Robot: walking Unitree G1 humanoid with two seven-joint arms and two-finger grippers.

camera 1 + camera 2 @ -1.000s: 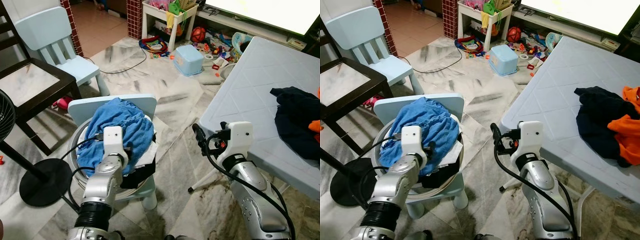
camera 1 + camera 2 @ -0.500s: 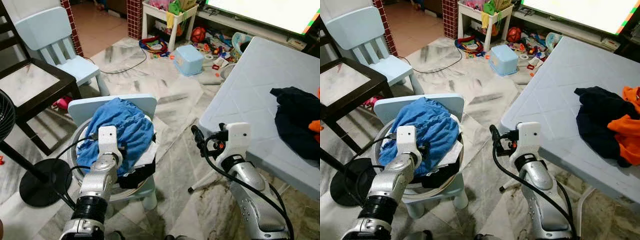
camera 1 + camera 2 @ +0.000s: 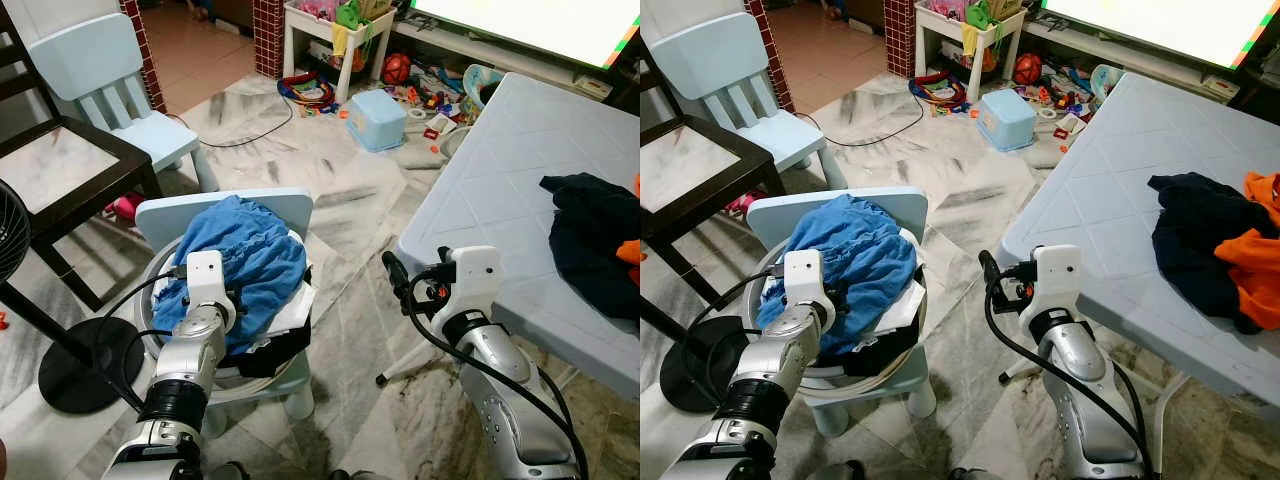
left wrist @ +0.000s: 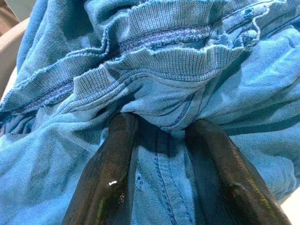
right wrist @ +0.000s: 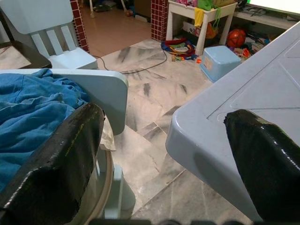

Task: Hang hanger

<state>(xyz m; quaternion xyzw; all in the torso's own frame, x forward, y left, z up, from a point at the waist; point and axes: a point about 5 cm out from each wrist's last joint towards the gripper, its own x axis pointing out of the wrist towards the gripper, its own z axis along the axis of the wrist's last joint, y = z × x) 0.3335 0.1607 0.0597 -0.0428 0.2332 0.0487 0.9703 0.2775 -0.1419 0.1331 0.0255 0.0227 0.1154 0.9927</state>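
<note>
The left gripper [image 4: 159,154] presses its spread fingers into the blue garment [image 3: 250,255]; the right gripper [image 5: 164,154], apparently idle, stands wide apart.

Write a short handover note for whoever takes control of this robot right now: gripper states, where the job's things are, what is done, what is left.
Left gripper: open, fingers pressed into the blue garment piled in the basin on the small pale blue chair; nothing clamped yet.
Right gripper: open, empty, held in the air between that chair and the grey table.
Dark clothes and an orange piece lie on the table.
Done: left gripper has reached the laundry.
Left: I can make out no hanger in these views, so finding and hanging it remains.
</note>
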